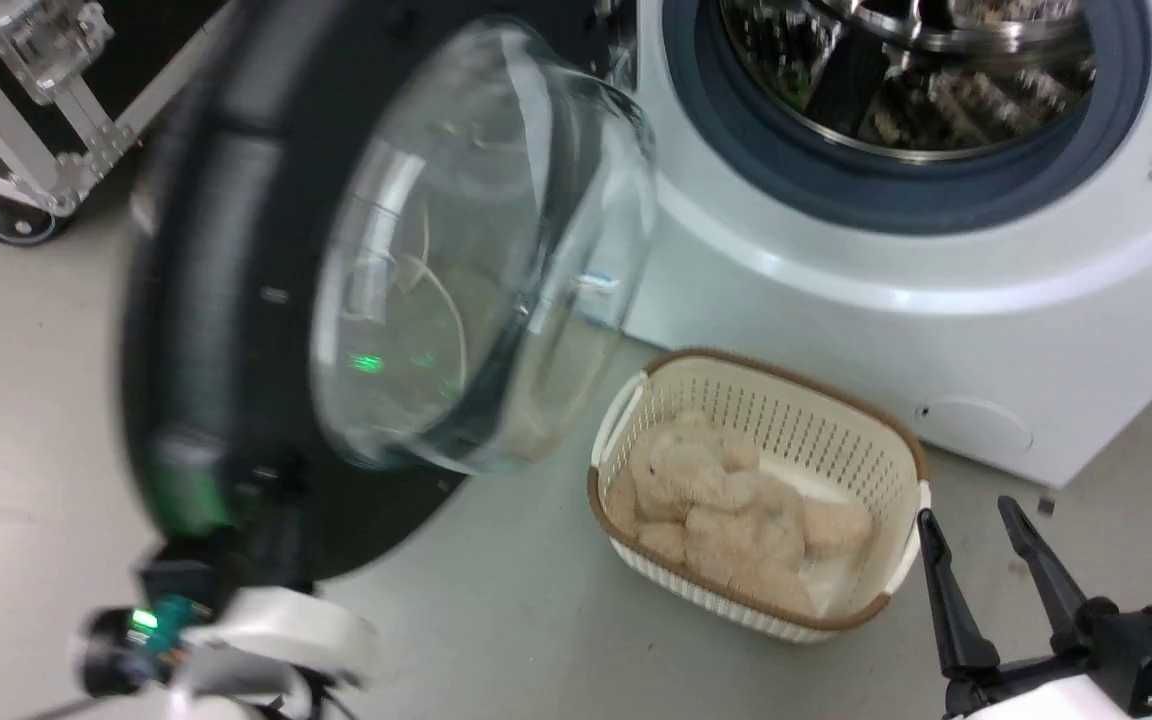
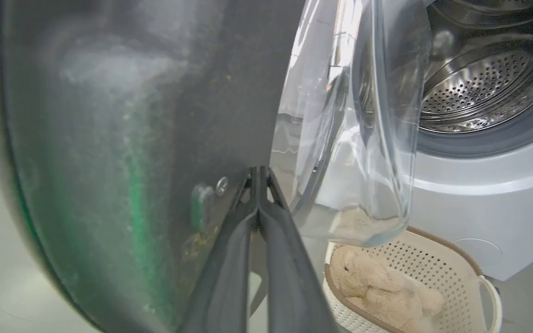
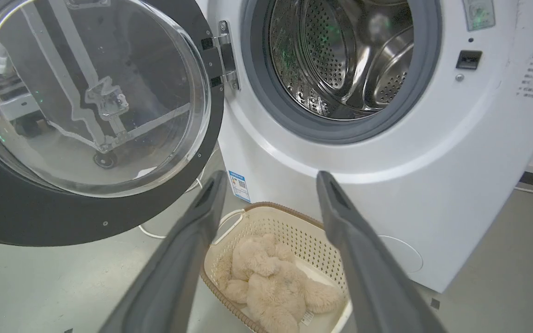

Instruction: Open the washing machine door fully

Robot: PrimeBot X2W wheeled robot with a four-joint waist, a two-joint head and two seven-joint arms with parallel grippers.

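The washing machine door (image 1: pixel 226 300) stands swung out to the left, its clear glass bowl (image 1: pixel 476 250) bulging toward the white washing machine (image 1: pixel 936 300). In the left wrist view my left gripper (image 2: pixel 259 173) is shut, its tips against the door's black inner face (image 2: pixel 155 115) beside a screw, left of the glass bowl (image 2: pixel 368 138). My right gripper (image 1: pixel 966 515) is open and holds nothing, low at the right near the basket. The right wrist view looks between its fingers (image 3: pixel 271 178) at the door (image 3: pixel 16 217), the metal hinge (image 3: pixel 227 55) and the steel drum (image 3: pixel 340 55).
A cream perforated basket (image 1: pixel 786 375) holding a beige plush toy (image 1: pixel 726 500) sits on the floor in front of the machine, under the door's swing. The small round filter cover (image 1: pixel 976 425) is low on the machine. A black wheeled case (image 1: pixel 21 225) stands behind the door at far left.
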